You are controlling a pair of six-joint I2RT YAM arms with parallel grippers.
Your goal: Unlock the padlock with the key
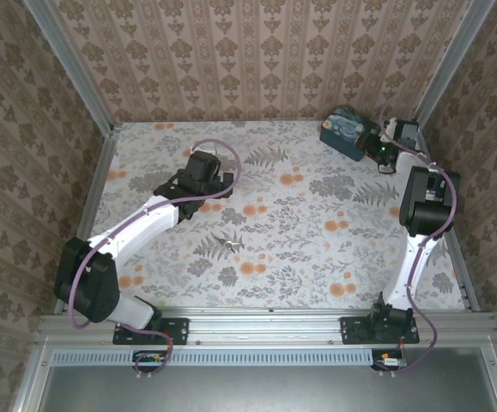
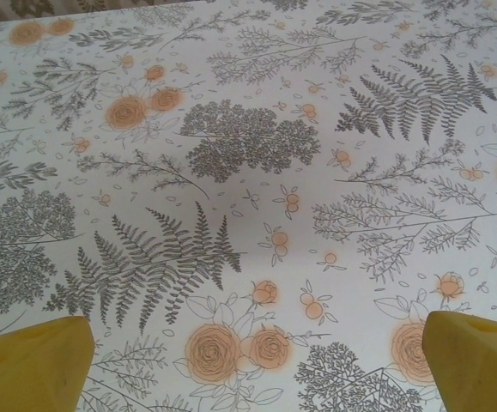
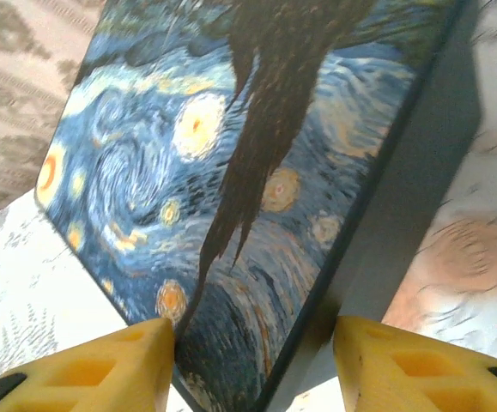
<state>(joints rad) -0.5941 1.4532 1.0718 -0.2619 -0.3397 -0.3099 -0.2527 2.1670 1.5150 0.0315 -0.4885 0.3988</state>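
Mid-table, the likely key (image 1: pixel 228 244) lies ungripped, padlock too small to spot; left gripper (image 2: pixel 257 360) hovers open and empty nearby, right gripper (image 3: pixel 252 343) gapes astride a corner of the painted box (image 3: pixel 231 172), which a careless squeeze could skid away

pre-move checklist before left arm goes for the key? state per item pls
1. key found: ok, loose on the tablecloth, mid-table.
2. left gripper open: ok, nothing between its fingers.
3. left gripper above key: not ok, the top view puts it farther back and to the left.
4. padlock found: cannot tell.
5. right gripper grip on painted box: cannot tell; fingers straddle its corner.
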